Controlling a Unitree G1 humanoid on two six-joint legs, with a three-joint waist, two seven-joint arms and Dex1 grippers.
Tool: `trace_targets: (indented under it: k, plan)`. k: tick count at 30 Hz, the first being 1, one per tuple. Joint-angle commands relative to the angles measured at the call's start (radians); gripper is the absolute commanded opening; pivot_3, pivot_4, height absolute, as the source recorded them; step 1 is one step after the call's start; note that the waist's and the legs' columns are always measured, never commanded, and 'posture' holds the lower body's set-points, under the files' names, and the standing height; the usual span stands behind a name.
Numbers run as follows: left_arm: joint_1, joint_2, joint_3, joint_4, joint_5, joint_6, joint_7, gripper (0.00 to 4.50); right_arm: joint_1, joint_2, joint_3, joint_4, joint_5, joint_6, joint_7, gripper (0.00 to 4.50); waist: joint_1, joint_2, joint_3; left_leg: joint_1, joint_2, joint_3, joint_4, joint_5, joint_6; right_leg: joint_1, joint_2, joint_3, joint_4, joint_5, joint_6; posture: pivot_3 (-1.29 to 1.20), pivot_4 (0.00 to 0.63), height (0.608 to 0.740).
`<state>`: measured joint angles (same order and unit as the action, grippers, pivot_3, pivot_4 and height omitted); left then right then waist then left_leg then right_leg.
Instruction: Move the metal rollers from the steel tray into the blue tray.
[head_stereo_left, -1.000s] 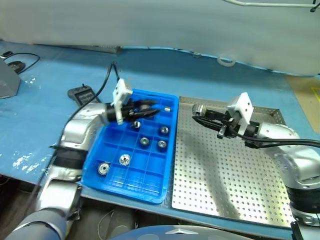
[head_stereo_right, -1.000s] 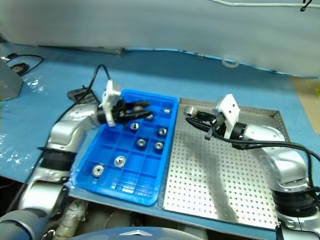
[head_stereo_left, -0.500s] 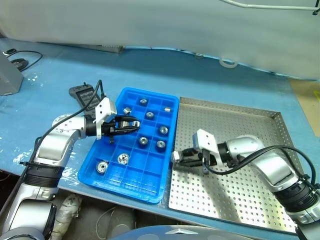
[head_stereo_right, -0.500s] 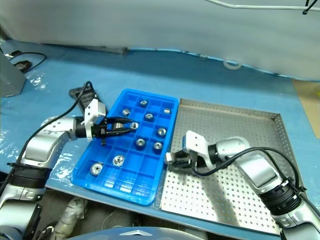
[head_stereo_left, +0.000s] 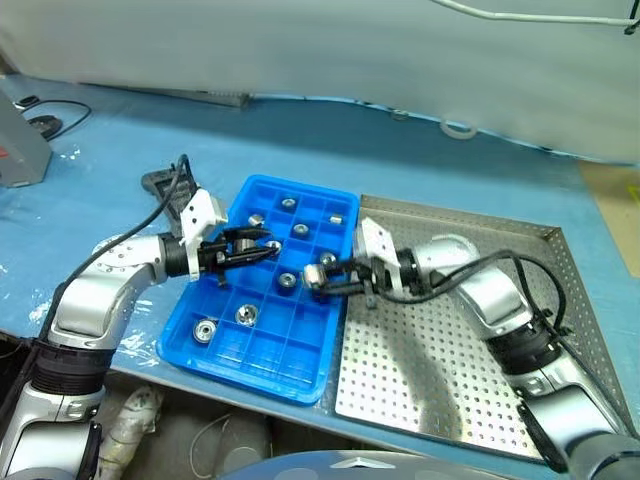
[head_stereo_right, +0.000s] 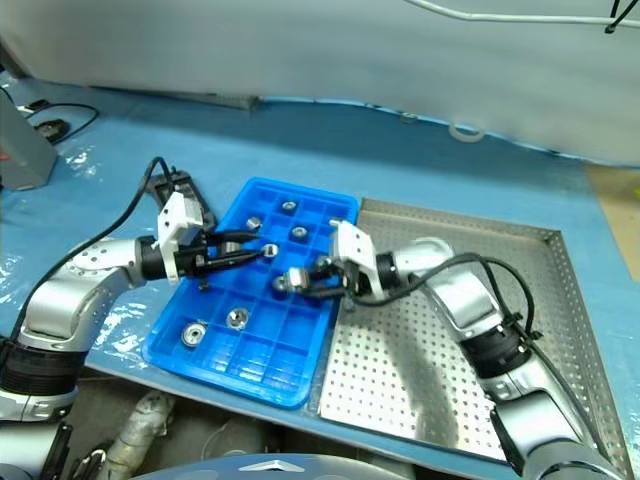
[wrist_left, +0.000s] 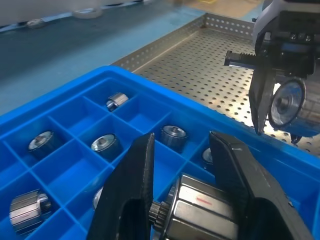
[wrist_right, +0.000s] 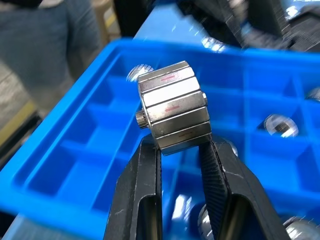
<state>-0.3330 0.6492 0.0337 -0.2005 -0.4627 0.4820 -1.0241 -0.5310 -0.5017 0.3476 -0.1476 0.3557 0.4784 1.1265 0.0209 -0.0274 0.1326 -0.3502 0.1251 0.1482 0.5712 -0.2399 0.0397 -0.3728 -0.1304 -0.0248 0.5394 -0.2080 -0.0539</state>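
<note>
Both arms meet over the blue tray (head_stereo_left: 262, 348), which sits at centre-left of the head view on a blue-covered counter (head_stereo_left: 90, 190), its right edge touching the left rim of the steel tray (head_stereo_left: 470, 400) filling the lower right. The right tool (head_stereo_left: 318, 277), reaching in from the steel tray's side, is clamped on one of the metal rollers (wrist_right: 172, 106) and holds it above the blue tray's right-hand column, near the shared edge. The left tool (head_stereo_left: 262, 250), entering from the left, grips another roller (wrist_left: 202, 205) over the tray's upper middle compartments; the two tools are near each other but apart.

In the head views about nine more rollers can be counted lying in the blue tray's compartments: four or five in the upper rows, including one (head_stereo_left: 288, 204) at the top, two or three just under the tools, and two, among them one (head_stereo_left: 205, 332), in the lower left. Some may be hidden behind the tools, so the count is uncertain. The bottom row and the lower right compartments are free.

The perforated floor of the steel tray shows bare metal around the right arm, leaving wide room toward its far and right rims. A black handheld device (head_stereo_left: 166, 187) lies just beyond the blue tray's upper left corner.
</note>
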Motion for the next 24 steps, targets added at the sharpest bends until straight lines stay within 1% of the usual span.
trace_targets:
  k: [1, 4, 7, 10, 14, 17, 20, 24]
  plan:
    - [0.013, 0.001, 0.015, -0.004, 0.007, -0.021, 0.025, 1.37, 0.024, -0.005, 0.035, -0.054, -0.005, 0.041, -0.001, 0.69, 0.006, 0.0, 0.0, -0.001, 0.001, 0.0, 0.0, 0.0, 0.0, -0.001, 0.001, 0.0, 0.0, 0.0, 0.0, 0.03, 0.15, 0.74]
    - [0.008, -0.007, 0.013, -0.035, -0.012, 0.01, 0.05, 1.37, 0.059, -0.013, 0.03, -0.08, 0.032, 0.096, 0.006, 0.69, 0.012, -0.002, 0.001, -0.002, 0.001, 0.001, 0.0, 0.0, 0.0, -0.002, 0.001, 0.001, -0.001, 0.0, 0.0, 0.03, 0.15, 0.74]
    - [-0.012, -0.018, 0.005, -0.061, -0.03, 0.051, 0.08, 1.37, 0.066, -0.011, 0.025, -0.094, 0.041, 0.115, 0.012, 0.69, 0.017, -0.001, 0.001, 0.0, 0.002, 0.001, 0.0, 0.0, -0.001, 0.0, 0.001, 0.001, -0.001, 0.002, -0.003, 0.02, 0.15, 0.74]
    - [-0.043, -0.032, -0.013, -0.071, -0.032, 0.085, 0.102, 1.37, 0.053, -0.003, 0.059, -0.097, 0.039, 0.139, 0.034, 0.69, 0.02, -0.001, 0.002, 0.003, 0.006, 0.001, 0.0, 0.0, -0.008, 0.002, 0.005, 0.001, -0.001, 0.002, -0.003, 0.01, 0.15, 0.74]
    - [-0.07, -0.043, -0.024, -0.09, -0.043, 0.123, 0.127, 1.37, 0.056, -0.009, 0.077, -0.131, 0.098, 0.251, 0.065, 0.69, 0.02, -0.003, 0.001, 0.006, 0.009, 0.0, -0.007, 0.004, -0.014, 0.001, 0.007, 0.0, -0.001, 0.002, -0.003, 0.02, 0.15, 0.74]
    - [-0.065, -0.044, -0.026, -0.114, -0.051, 0.143, 0.139, 1.37, 0.07, -0.008, 0.07, -0.161, 0.193, 0.385, 0.082, 0.69, 0.018, -0.003, 0.001, 0.005, 0.009, 0.001, -0.009, 0.006, -0.011, -0.002, 0.008, 0.0, 0.0, 0.002, -0.002, 0.02, 0.15, 0.74]
    - [-0.058, -0.041, -0.026, -0.136, -0.059, 0.16, 0.148, 1.37, 0.086, 0.013, 0.064, -0.176, 0.224, 0.437, 0.042, 0.69, 0.02, -0.003, 0.001, 0.003, 0.01, 0.001, -0.008, 0.006, -0.011, -0.004, 0.008, -0.001, -0.001, 0.002, -0.002, 0.03, 0.15, 0.74]
    - [-0.051, -0.035, -0.017, -0.154, -0.076, 0.179, 0.157, 1.37, 0.09, 0.043, 0.057, -0.19, 0.252, 0.484, -0.006, 0.69, 0.022, -0.003, 0.001, 0.004, 0.009, 0.001, -0.008, 0.006, -0.012, -0.003, 0.008, -0.001, -0.001, 0.002, -0.003, 0.03, 0.15, 0.74]
